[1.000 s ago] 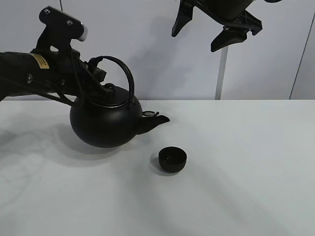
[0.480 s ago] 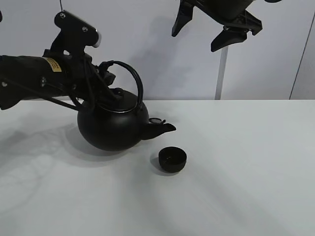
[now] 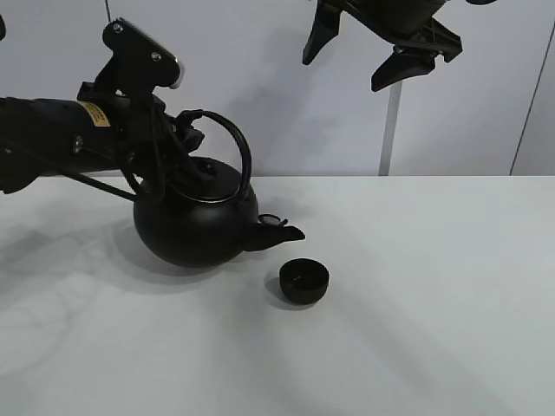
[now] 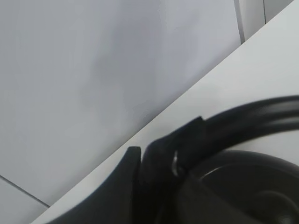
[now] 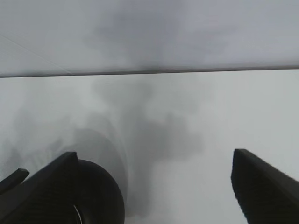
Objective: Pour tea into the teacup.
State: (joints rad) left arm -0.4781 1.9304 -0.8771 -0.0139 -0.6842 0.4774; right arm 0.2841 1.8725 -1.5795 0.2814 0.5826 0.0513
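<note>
My left gripper (image 3: pixel 184 139) clamps the kettle (image 3: pixel 192 227) by its handle, in the approach step, I judge. The teacup (image 3: pixel 303 281) sits below and ahead of those fingers, just past the spout (image 3: pixel 279 232). My right gripper (image 3: pixel 368 54) hangs spread and empty. Next I must bring the spout over the teacup, then tilt

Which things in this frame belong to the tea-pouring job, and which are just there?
In the job:
- kettle, tilted, spout towards the cup
- teacup, upright on the table, below and just past the spout
- left gripper, closed on the kettle's arched handle

Not in use:
- right gripper, open, raised high, holding nothing
- table, only the work surface
</note>
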